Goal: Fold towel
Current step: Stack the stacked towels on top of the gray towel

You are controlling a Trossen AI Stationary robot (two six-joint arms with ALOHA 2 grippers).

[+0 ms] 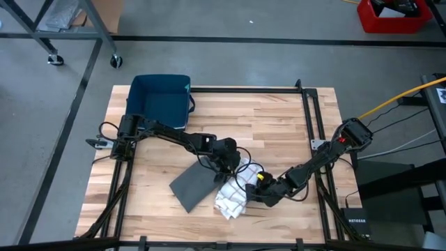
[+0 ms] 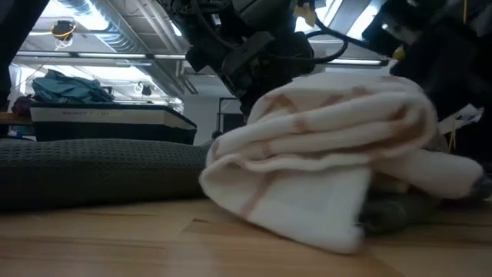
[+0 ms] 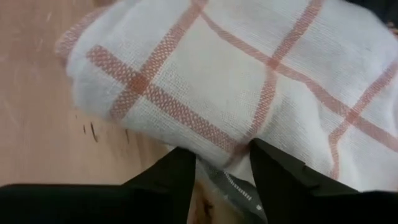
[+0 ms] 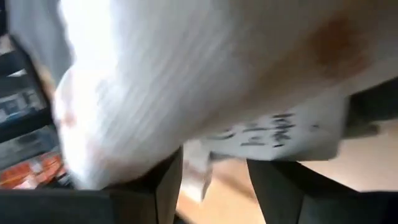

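Two dark jointed arms with black cables, yellow tags.

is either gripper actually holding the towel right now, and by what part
Nothing is gripped. The left gripper and right gripper both stand open at the edge of the bunched white checked towel, fingers apart with cloth just ahead.

One white checked towel (image 1: 231, 200), one grey cloth (image 1: 192, 185) (at its nine o'clock), one blue bin (image 1: 159, 101), two arms, one wooden table (image 1: 279, 125).
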